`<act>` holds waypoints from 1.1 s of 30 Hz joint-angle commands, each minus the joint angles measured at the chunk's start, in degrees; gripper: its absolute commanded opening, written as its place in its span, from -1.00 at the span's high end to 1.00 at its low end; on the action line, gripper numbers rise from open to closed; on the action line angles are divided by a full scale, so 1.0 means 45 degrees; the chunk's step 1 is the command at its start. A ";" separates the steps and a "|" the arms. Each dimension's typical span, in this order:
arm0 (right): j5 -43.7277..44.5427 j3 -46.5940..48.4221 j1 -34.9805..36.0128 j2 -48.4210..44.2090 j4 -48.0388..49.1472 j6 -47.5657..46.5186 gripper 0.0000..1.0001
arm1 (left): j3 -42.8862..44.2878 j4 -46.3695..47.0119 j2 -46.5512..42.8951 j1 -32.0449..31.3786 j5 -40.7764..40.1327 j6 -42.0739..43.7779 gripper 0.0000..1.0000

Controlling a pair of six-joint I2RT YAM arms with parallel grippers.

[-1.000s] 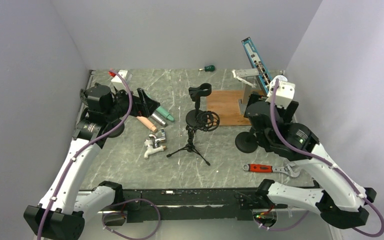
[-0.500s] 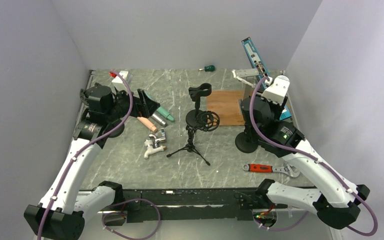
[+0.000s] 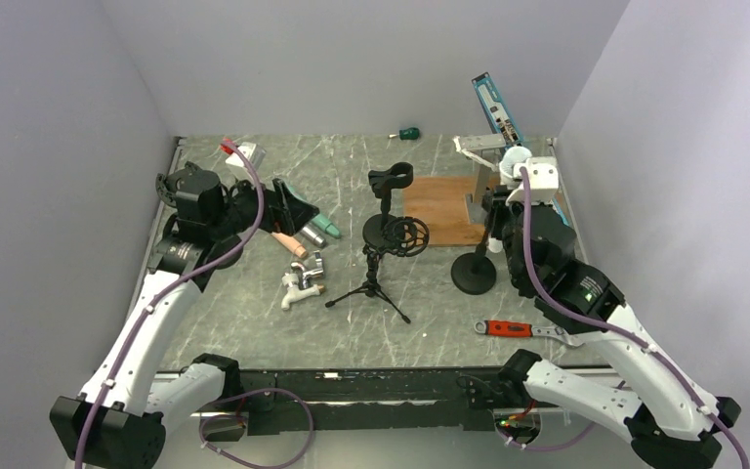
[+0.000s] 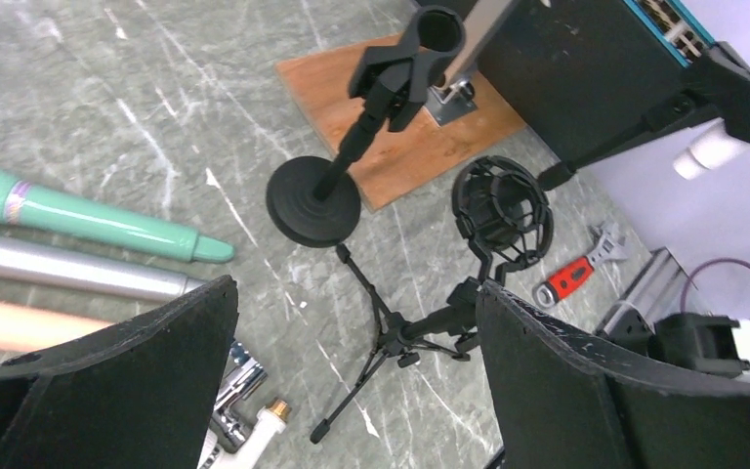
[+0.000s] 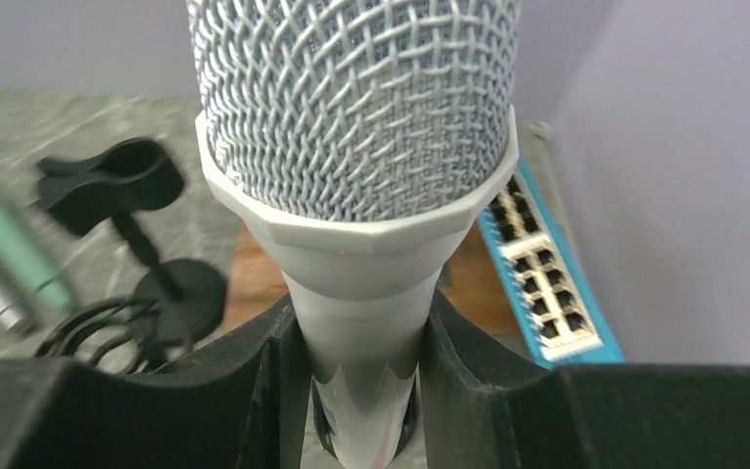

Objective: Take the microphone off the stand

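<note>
Over grey marbled tabletop, clamped right gripper around microphone below its head; held left gripper wide, empty. Needed straight, steady pull clear of stand.

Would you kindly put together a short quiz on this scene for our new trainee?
1. True or false: the right tool is shut on the microphone, below its mesh head.
2. Which item has a red handle? A, the wrench; B, the screwdriver; C, the tripod.
3. Fill in the blank: the left tool is ___ and holds nothing.

Key: 1 true; 2 A; 3 open.
</note>
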 commanded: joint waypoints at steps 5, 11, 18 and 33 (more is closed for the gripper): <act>-0.7581 -0.0519 0.0020 -0.0789 0.0796 -0.1878 1.00 | -0.1029 0.4214 -0.0005 -0.0061 0.4362 -0.0579 -0.93; -0.8893 -0.0632 0.0020 -0.0995 0.0848 -0.1552 1.00 | -0.2364 0.8985 -0.0319 -0.1500 0.6960 -0.2004 -0.97; -0.9825 -0.0317 0.0025 -0.1221 0.0480 -0.1364 1.00 | -0.1322 0.8281 0.0368 -0.5456 0.4154 0.0600 -0.99; -1.1281 -0.0993 0.0020 -0.2632 0.0127 -0.0460 1.00 | 0.1431 0.9266 0.4320 -0.7562 0.3583 0.1507 -0.98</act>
